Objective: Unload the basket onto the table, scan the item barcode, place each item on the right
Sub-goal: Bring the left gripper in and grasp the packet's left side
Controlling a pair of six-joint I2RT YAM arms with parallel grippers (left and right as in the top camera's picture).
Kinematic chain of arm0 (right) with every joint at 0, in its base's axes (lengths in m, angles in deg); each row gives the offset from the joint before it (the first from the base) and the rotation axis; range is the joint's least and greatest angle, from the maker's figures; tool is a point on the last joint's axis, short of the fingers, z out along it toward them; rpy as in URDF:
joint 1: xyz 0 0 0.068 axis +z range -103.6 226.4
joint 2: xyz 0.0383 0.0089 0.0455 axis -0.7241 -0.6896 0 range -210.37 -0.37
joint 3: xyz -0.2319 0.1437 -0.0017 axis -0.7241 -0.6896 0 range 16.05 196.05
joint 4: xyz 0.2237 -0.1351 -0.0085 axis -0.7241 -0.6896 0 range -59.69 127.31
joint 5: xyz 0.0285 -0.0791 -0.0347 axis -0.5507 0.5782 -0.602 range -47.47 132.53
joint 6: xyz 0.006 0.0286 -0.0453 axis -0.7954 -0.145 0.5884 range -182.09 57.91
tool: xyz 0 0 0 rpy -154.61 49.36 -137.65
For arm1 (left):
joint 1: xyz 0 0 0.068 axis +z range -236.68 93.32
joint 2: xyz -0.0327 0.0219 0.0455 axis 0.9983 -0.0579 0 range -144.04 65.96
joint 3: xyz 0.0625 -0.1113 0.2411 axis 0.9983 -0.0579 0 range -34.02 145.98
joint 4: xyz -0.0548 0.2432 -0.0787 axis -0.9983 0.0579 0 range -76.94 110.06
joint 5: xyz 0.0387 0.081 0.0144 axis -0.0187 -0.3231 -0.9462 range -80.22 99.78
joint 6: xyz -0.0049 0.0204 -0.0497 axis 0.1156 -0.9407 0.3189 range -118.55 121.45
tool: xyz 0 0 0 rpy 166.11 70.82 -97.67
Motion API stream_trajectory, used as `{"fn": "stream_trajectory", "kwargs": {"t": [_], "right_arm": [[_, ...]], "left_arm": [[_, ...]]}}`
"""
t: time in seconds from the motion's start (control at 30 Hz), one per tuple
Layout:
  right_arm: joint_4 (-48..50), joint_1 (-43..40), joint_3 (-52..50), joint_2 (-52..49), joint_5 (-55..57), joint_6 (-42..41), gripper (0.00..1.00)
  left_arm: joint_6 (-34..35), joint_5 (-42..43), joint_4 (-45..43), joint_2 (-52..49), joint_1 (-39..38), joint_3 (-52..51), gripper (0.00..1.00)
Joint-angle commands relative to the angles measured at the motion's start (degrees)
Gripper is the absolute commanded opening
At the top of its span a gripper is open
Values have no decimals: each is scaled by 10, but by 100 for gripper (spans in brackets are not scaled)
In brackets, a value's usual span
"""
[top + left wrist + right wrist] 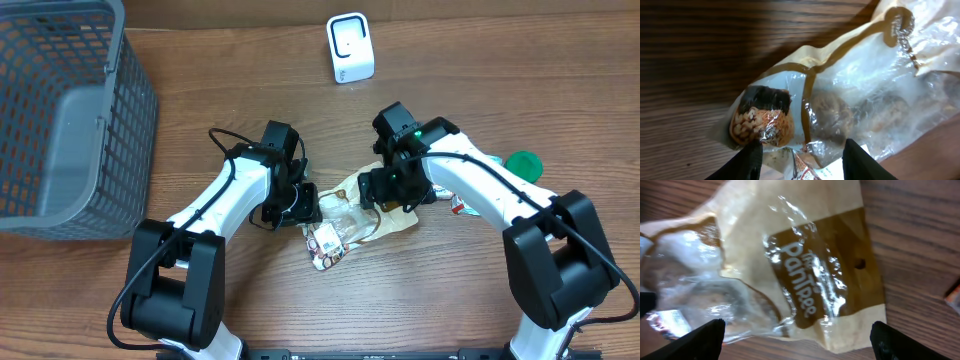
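Note:
The item is a crinkled clear and tan snack bag (352,208) lying flat on the wooden table between both arms. My left gripper (300,205) sits low over its left end. In the left wrist view, the bag (840,100) fills the frame and the left gripper (802,162) is open, its fingers (751,160) apart over the bag's edge and gripping nothing. My right gripper (385,190) hovers wide open over the bag's brown-printed end (805,275), with the jaws either side (797,340). A white label shows on the bag. The white scanner (350,48) stands at the back of the table.
A grey mesh basket (60,110) stands at the far left. A small printed part forms the bag's front corner. A green round thing (523,163) and a red-white packet (458,206) lie right of the right arm.

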Motion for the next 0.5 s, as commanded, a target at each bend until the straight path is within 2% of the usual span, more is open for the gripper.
{"fn": "stream_trajectory", "kwargs": {"t": [0.0, 0.2, 0.47], "right_arm": [[23, 2, -35, 16, -8, -6, 94], [89, 2, -80, 16, -29, -6, 94], [108, 8, -96, 16, -99, -21, 93]], "left_arm": [[10, -23, -3, 14, -2, -6, 44], [10, -29, -14, 14, -5, -7, 42], [19, -59, -14, 14, -20, -7, 31]]}}
